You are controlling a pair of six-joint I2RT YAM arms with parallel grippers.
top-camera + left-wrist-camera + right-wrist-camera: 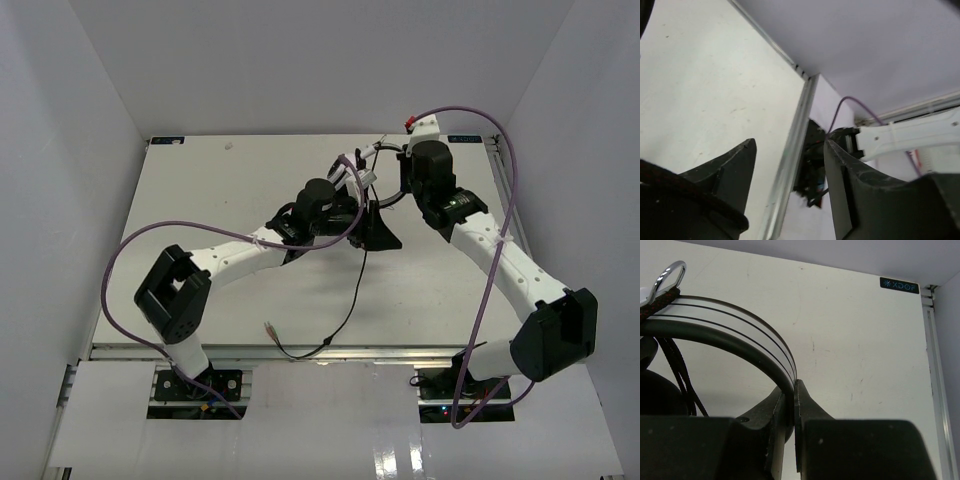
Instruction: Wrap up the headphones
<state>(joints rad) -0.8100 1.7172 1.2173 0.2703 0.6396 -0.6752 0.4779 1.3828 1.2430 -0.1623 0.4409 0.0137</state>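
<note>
Soft, even white light from overhead leaves my counter (250,200) bright and the top view sharp, with only faint, soft-edged shadows on it and a streak of glare on the glossy front panel (390,455). Up close, my left pincer (790,145) reads dark and a little soft against a lilac-tinted background. My right pincer (791,390) is a near-black, underexposed mass, though the headphones (735,337) look crisp beside it.
</note>
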